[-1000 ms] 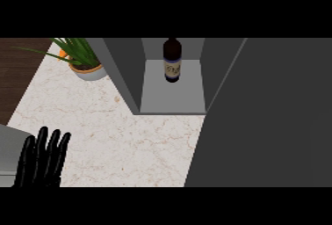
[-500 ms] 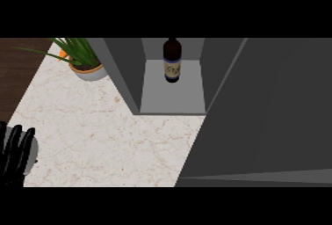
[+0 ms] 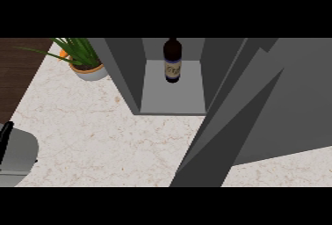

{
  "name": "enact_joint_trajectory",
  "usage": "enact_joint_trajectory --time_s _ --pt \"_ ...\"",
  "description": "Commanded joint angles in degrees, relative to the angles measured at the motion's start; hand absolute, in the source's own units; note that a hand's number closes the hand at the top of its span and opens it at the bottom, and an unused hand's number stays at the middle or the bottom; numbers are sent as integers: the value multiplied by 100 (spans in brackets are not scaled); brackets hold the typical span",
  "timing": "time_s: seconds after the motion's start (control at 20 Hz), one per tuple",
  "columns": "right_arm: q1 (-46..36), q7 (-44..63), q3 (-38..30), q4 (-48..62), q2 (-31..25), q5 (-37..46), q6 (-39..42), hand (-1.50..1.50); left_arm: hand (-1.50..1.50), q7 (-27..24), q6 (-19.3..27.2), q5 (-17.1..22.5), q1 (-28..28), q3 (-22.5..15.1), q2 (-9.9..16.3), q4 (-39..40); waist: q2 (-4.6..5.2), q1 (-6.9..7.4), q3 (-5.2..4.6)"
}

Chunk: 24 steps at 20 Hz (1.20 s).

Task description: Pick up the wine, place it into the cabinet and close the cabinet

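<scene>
1. While the wine [image 3: 172, 60] stands upright far inside the cabinet [image 3: 170, 99], its grey door [image 3: 259, 110] swings across the right.
2. A potted plant [image 3: 84, 61] sits far left.
3. A grey forearm [image 3: 16, 156] shows near left, with a black finger of the left hand at the picture's edge.

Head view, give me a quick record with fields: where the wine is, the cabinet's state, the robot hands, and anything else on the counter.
wine bottle: upright inside the cabinet, toward the back of its floor
cabinet: open toward the viewer, door not yet shut
cabinet door: large grey panel at the right, angled across the counter
left forearm: grey, at the left edge; left robot hand partly in view, a black finger at the edge
right robot hand: not in view
potted plant: left of the cabinet
counter: pale marble top
</scene>
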Motion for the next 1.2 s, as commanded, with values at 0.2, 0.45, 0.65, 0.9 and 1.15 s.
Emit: enact_joint_trajectory --time_s 0.2,0.45,0.65,0.9,1.15 --pt "-1344 37 1243 598 208 735 -1153 150 -150 203 -429 262 -57 375 65 139 11 44 -2" --pt "-2168 459 986 594 191 855 -1679 150 -150 530 -360 412 -309 368 -17 129 19 24 -3" --pt "-2820 252 708 1247 179 479 -1969 150 -150 585 -629 481 -404 374 11 225 48 161 -11" --pt "-3476 192 51 1707 174 -231 -2247 150 -150 638 -219 302 -591 199 -228 -10 95 252 -2" --pt "-4580 74 -368 2487 190 -862 -2471 150 -150 707 -428 326 -778 149 -309 303 103 267 -7"
